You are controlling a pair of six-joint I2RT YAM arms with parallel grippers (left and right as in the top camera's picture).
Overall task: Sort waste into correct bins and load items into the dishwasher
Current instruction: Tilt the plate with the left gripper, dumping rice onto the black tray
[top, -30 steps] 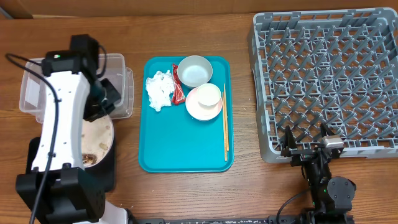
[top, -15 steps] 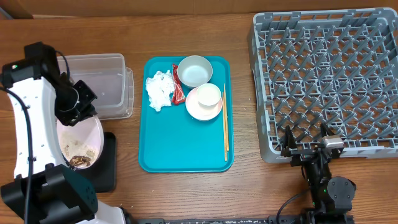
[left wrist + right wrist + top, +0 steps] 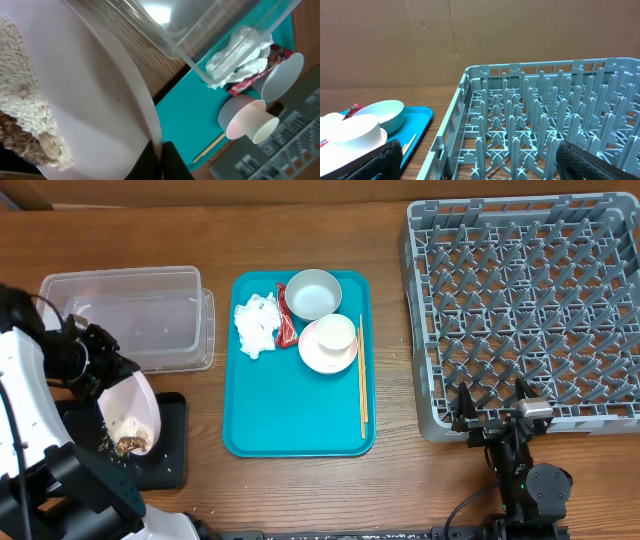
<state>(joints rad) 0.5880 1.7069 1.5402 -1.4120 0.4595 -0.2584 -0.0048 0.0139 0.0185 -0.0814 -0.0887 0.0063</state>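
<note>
The left claw (image 3: pixel 159 156) is closed tight on the rim of the round pale pink-white plate (image 3: pixel 133 412), pinching its edge between both fingers. The plate is tilted steeply at the near left of the wooden table (image 3: pixel 300 490), above the flat black rectangular tray (image 3: pixel 172 442). White rice and brown food scraps (image 3: pixel 127 435) are heaped at the plate's lower end. Just beyond it, on the far side, stands the clear rectangular plastic tub (image 3: pixel 122 280).

In the middle lies the teal serving tray (image 3: pixel 290 410). At its far left is the crumpled white tissue (image 3: pixel 257 326), with the crinkled red snack wrapper (image 3: pixel 287 320) touching its right side. The pale bowl (image 3: pixel 313 293) sits at the tray's far end. Just nearer is the small white cup (image 3: pixel 336 332), which stands on the small saucer (image 3: pixel 322 357). The thin wooden chopsticks (image 3: pixel 362 380) lie lengthwise along the tray's right edge.

The large square grey plastic dish rack (image 3: pixel 530 300) fills the far right of the table. The right claw (image 3: pixel 495 418) sits at the rack's near edge, its jaws spread wide with nothing between them. The right wrist view faces the rack's upright pegs.
</note>
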